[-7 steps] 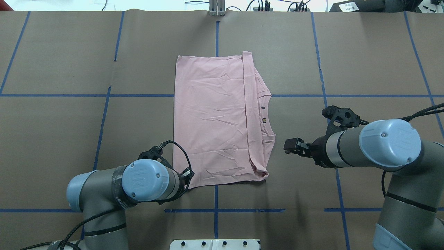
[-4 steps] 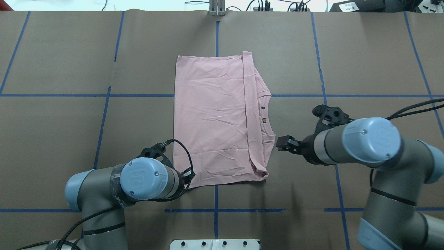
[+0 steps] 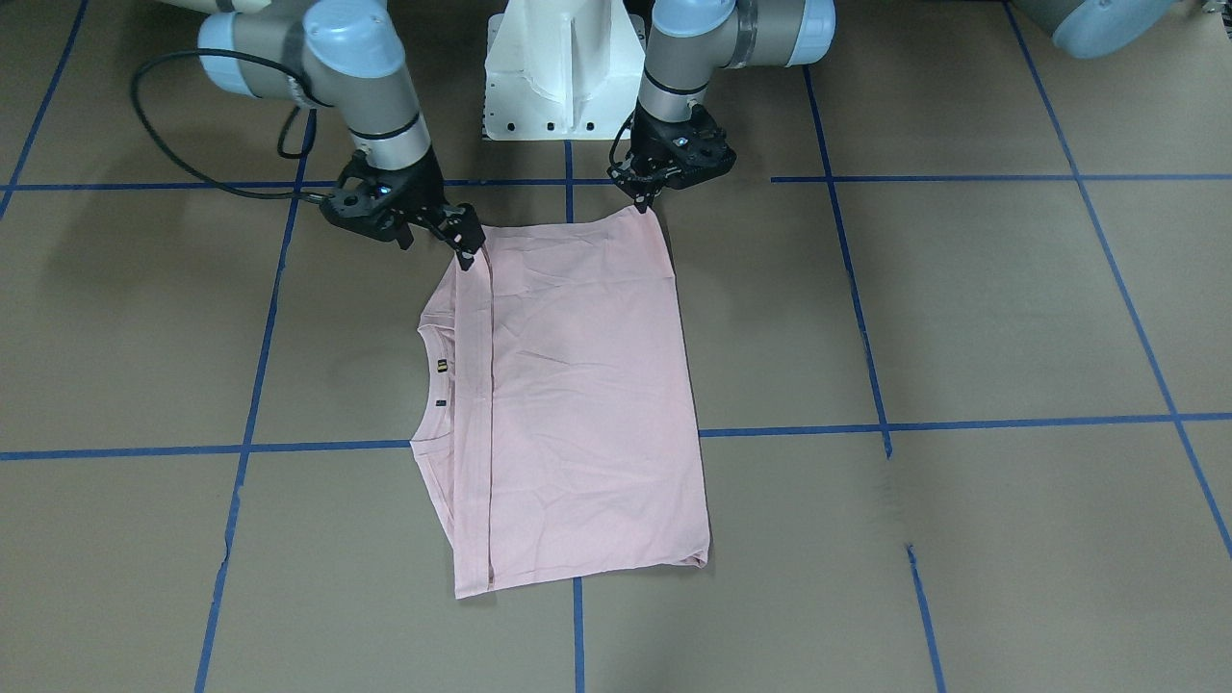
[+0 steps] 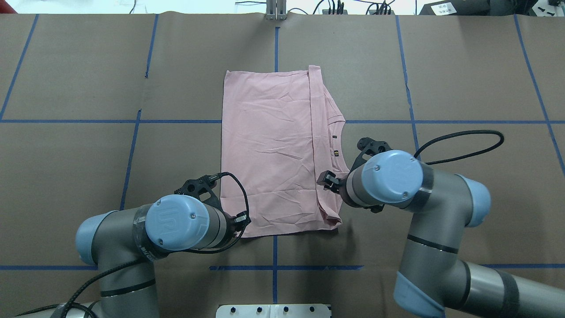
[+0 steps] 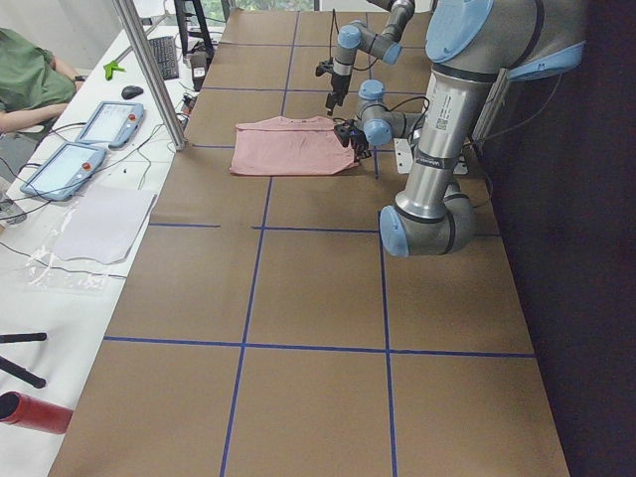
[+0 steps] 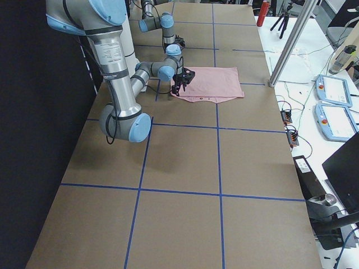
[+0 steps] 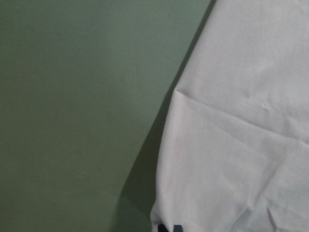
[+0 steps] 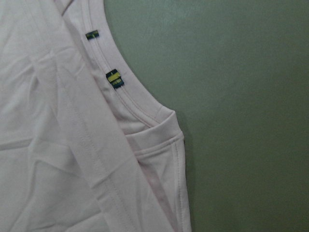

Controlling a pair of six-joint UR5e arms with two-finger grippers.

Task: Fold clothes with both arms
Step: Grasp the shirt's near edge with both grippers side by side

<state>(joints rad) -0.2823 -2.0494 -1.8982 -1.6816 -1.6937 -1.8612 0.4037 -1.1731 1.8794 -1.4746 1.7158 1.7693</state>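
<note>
Nearest the robot, a white pedestal (image 4: 273, 310) sits at the edge of a brown paper-covered surface (image 4: 79, 168) marked into squares by blue tape lines (image 4: 129, 163). Two silver-grey arms with light-blue joint caps bend in toward the middle, one from each side.

The left arm (image 4: 176, 225) points its black left gripper (image 3: 643, 200) down at the near left corner of a pale pink T-shirt (image 4: 269, 150). The tip is right at the cloth's corner. Its jaws are nearly shut, and they pinch the fabric.

The right arm (image 4: 390, 176) reaches in from the other side. Its right gripper (image 4: 327, 179) is over the near right part of the shirt, just nearer than the neckline. Its jaws are wide open, and the cloth beneath it lies flat.

The T-shirt rests in the middle of the surface, folded into a tall rectangle and lightly creased. A folded-over panel covers most of it, its stitched hem running near to far. Beside that hem, on the robot's right, the ribbed collar (image 8: 130, 104) curves out, bearing a small yellow and dark label (image 8: 114, 79).

Cables (image 4: 335, 6) lie along the far edge. In the side view, a person in a green top (image 5: 25, 79) sits beyond it, near two tablet-like screens (image 5: 109, 124).
</note>
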